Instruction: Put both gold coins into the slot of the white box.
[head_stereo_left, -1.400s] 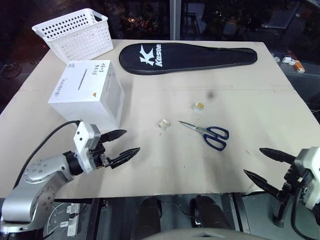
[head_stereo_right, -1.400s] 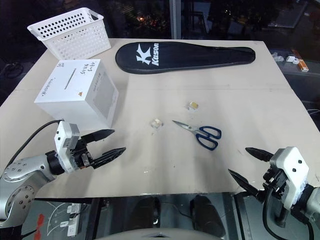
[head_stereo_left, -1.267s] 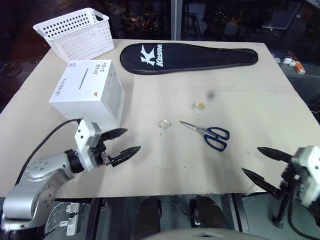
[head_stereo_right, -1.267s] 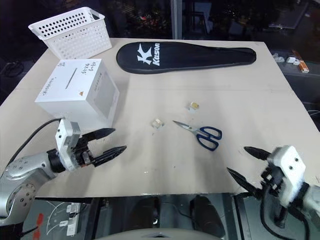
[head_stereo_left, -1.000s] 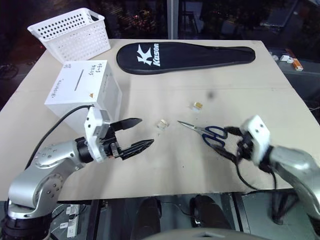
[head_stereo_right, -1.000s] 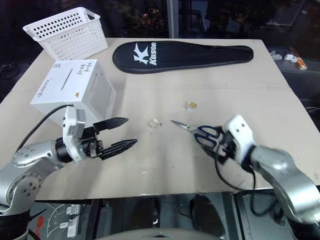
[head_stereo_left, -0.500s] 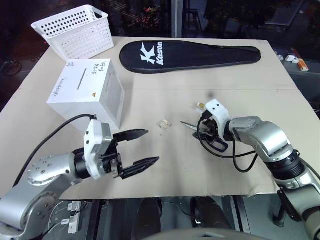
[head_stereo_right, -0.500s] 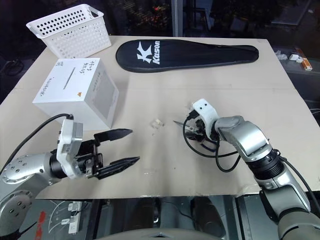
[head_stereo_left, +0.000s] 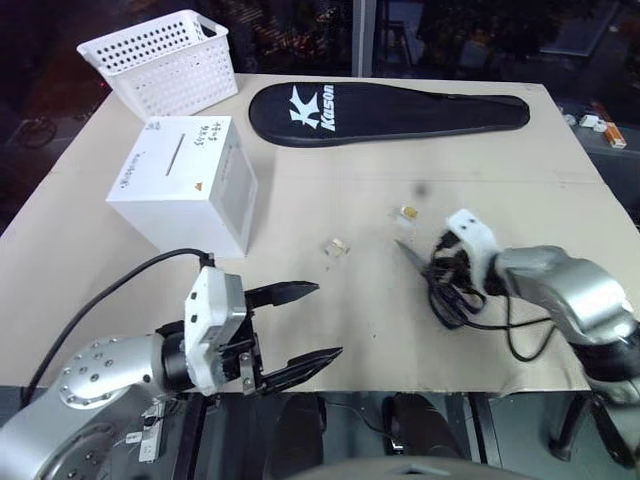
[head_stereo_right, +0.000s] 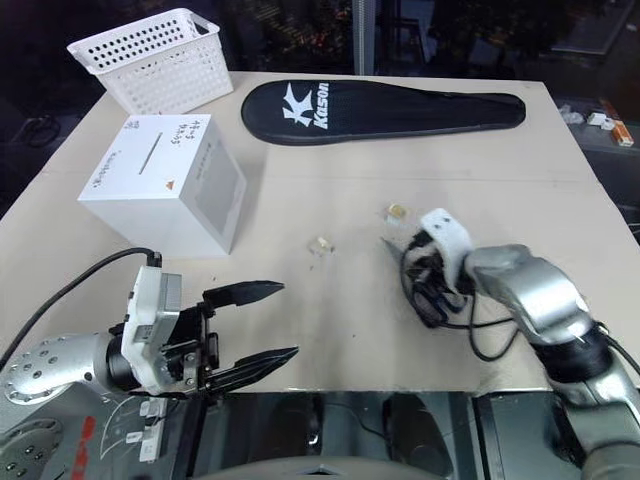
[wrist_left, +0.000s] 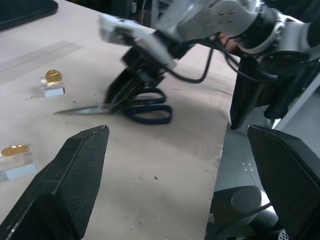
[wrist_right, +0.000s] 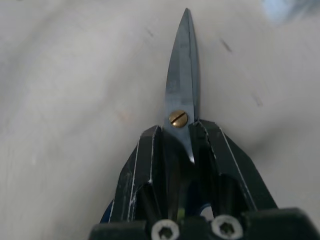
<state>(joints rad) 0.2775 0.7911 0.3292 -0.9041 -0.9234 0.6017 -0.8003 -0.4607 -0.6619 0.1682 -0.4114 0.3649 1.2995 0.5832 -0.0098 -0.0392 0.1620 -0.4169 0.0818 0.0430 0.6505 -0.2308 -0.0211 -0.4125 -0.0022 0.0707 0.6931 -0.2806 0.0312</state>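
The desk (head_stereo_left: 520, 160) fills the middle of the room, a pale board with a long black racket case (head_stereo_left: 390, 103) lying across its far side and a white perforated basket (head_stereo_left: 160, 60) at the far left corner. Nearer on the left stands the white box (head_stereo_left: 185, 185), upright, its handwritten top face carrying the slot (head_stereo_left: 174, 152) as a thin dark line, with a small orange triangle close to the near edge of that face.

From overhead the scissors (wrist_left: 135, 102) are almost wholly covered by the right arm; the left wrist view shows them flat on the desk, blue loops and all, and the right wrist view shows the blade and brass pivot screw poking out between the fingers. The right end effector (head_stereo_left: 440, 262) points steeply down near the desk's middle right, its two black fingers closed in against the scissors just behind the pivot. Whether the scissors are lifted off the desk I cannot tell.

The left end effector (head_stereo_left: 305, 322) hangs at the near left edge, roughly level, fingers spread wide apart and holding nothing.

The gold coins sit apart from the box: one (head_stereo_left: 409, 212) just beyond the right end effector, the other (head_stereo_left: 337, 245) towards the centre. Overhead they are mere specks; the left wrist view shows each resting on a small clear block.
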